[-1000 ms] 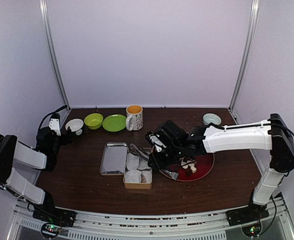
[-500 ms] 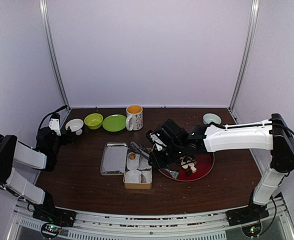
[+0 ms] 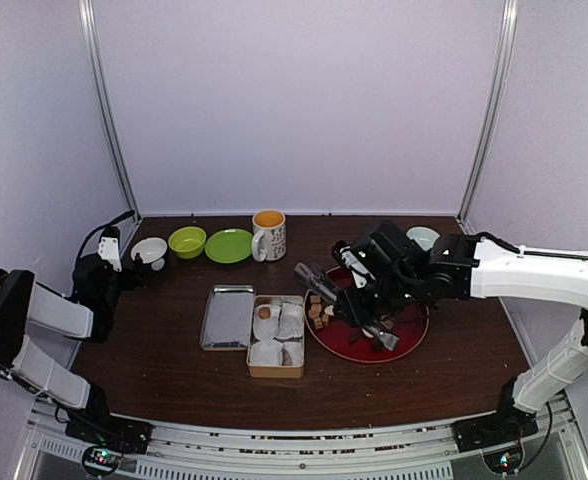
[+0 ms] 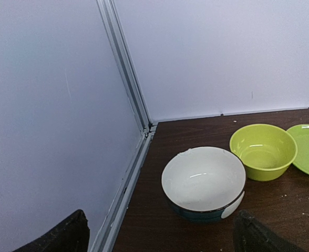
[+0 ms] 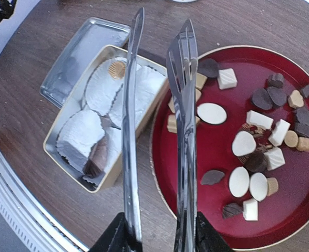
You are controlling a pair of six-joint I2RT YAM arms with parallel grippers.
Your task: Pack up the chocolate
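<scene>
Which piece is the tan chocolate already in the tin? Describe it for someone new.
Mid-table, left of the red plate, sits a gold-edged tin lined with white paper liners. In its far-left liner, beside the silver lid, lies the tan chocolate: small, round, ridged, the only tan piece on white paper rather than red plate.

The left arm (image 3: 54, 315), black with white covers, is folded low at the left edge of the dark brown table (image 3: 174, 380). Its left gripper (image 3: 129, 270) is opened wide, with the black fingers (image 4: 65, 236) set far apart. The white and black right arm (image 3: 534, 278) is stretched from the near right corner toward the table's middle. Its right gripper (image 5: 161, 239) is closed from outside on thin shiny metal tongs (image 5: 182, 105), whose blades are left apart.
</scene>
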